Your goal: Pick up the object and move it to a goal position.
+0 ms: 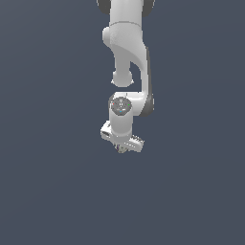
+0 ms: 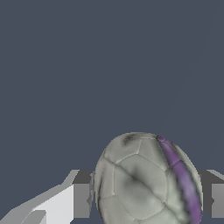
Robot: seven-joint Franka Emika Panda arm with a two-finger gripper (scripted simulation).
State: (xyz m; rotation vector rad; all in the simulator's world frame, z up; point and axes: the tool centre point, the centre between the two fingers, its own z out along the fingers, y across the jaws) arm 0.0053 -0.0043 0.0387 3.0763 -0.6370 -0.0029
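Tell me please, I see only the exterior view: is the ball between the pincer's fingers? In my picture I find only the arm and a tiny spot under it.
Observer: Yes. In the wrist view the ball sits between the two fingers of the pincer, one finger on each side of it.
Operator: Which colours has the ball?
Observer: Off-white, panelled like a football, with one purple curved stripe along one side.
Operator: Do the fingers touch it?
Observer: They stand tight against both sides; I see no gap, so the pincer looks shut on the ball.
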